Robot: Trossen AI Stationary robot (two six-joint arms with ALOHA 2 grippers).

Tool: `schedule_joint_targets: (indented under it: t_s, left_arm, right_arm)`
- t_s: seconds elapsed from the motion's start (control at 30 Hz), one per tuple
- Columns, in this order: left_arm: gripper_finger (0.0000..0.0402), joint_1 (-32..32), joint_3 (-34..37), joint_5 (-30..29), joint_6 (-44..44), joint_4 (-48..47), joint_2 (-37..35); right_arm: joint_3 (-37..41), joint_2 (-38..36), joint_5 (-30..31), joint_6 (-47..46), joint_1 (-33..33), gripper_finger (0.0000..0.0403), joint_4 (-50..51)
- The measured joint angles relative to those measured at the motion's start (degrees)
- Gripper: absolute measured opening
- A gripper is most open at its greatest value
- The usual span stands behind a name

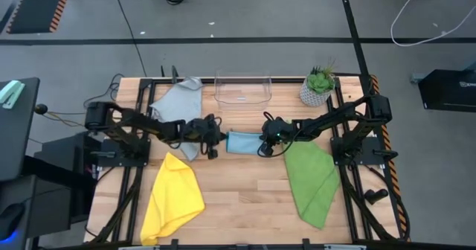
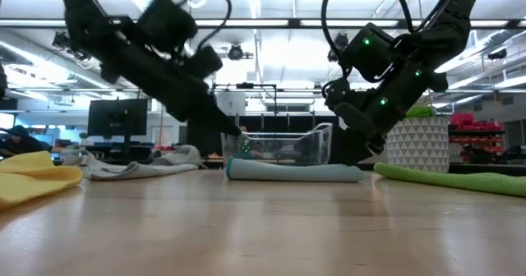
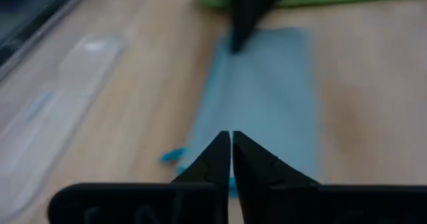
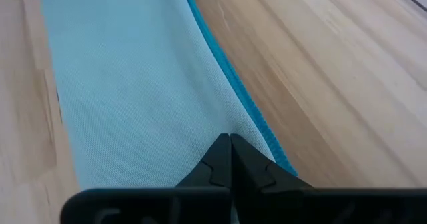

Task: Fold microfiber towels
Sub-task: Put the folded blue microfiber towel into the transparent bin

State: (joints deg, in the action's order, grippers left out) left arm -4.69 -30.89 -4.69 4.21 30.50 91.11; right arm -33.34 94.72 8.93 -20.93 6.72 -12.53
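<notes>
The light blue towel point(image 1: 242, 142) lies folded into a narrow rectangle at the table's middle, flat on the wood point(image 2: 292, 172). My left gripper point(image 1: 216, 143) is shut and hangs just above the towel's left end point(image 3: 231, 139), holding nothing. My right gripper point(image 1: 262, 145) is shut with its tips down on the towel's right end point(image 4: 230, 143). The grey towel point(image 1: 178, 105) lies crumpled at the far left, the yellow towel point(image 1: 172, 198) at the near left, and the green towel point(image 1: 311, 179) at the right. My right gripper rests its shut fingertips on the light blue towel's top layer point(image 4: 217, 121), close to the darker hemmed long edge point(image 4: 257, 121) at the right end. The fingers slant down from the table's right. The towel lies flat; I cannot tell whether a layer is pinched.
A clear plastic container point(image 1: 242, 88) stands at the far edge behind the blue towel, and a small potted plant point(image 1: 318, 86) at the far right. Bare wood point(image 1: 245, 198) shows between the yellow and green towels near the front edge.
</notes>
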Motion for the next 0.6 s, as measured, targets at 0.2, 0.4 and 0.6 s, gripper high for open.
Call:
schedule_joint_targets:
  t_s: [0.2, 0.4, 0.6]
  left_arm:
    - [0.0109, 7.77, -4.56, -1.61, 0.85, -9.94, 0.83]
    - [0.0207, 13.32, -7.63, -13.88, 10.43, -15.19, 4.79]
    - [0.0254, 14.25, -7.94, -19.52, 14.90, -14.88, 8.36]
  right_arm:
    - [0.01, 0.02, 0.01, 0.32, -0.10, 0.0004, 0.02]
    - [0.04, 0.07, 0.07, 1.15, -0.50, 0.0003, -0.02]
    - [0.04, 0.11, 0.19, 1.18, -1.03, 0.0004, -0.04]
